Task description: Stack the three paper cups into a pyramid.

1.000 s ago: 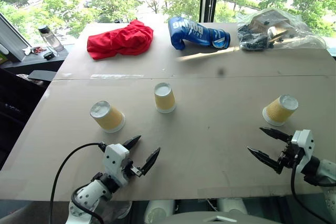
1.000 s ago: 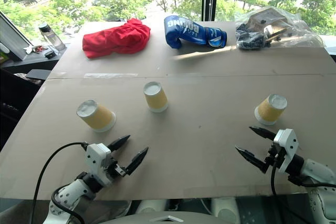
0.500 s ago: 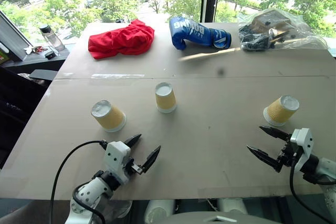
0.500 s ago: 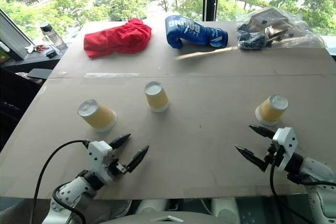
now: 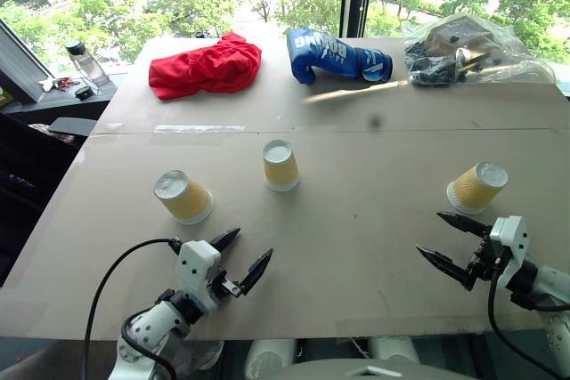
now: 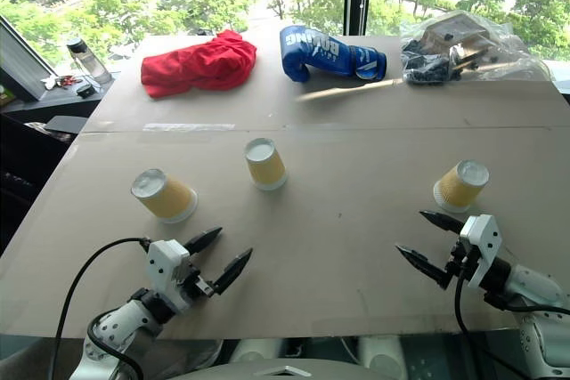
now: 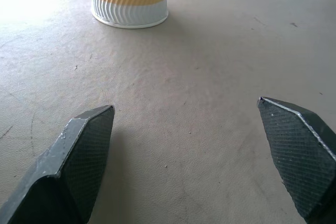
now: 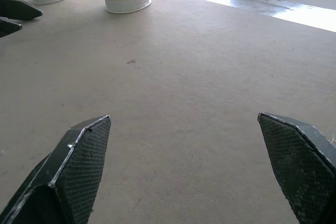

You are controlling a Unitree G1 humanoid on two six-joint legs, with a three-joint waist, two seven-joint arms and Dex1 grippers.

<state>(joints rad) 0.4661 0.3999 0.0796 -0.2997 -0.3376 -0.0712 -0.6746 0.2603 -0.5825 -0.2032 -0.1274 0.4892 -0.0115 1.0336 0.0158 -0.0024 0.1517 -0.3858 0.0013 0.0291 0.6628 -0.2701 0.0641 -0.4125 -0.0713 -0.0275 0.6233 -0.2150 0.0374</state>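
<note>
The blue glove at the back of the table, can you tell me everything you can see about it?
The blue glove is a padded boxing glove, shiny, with white letters on it and a white and light-blue band at the cuff. It lies on its side at the far edge of the table, between a red cloth and a clear plastic bag. Nothing touches it but the table.

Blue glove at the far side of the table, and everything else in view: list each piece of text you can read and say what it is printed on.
"BOXING": white letters on the blue glove, only partly legible.
Three paper cups: no print visible.
Red cloth: no text visible.
Bottle and clear plastic bag: any labels too small to read.
</note>
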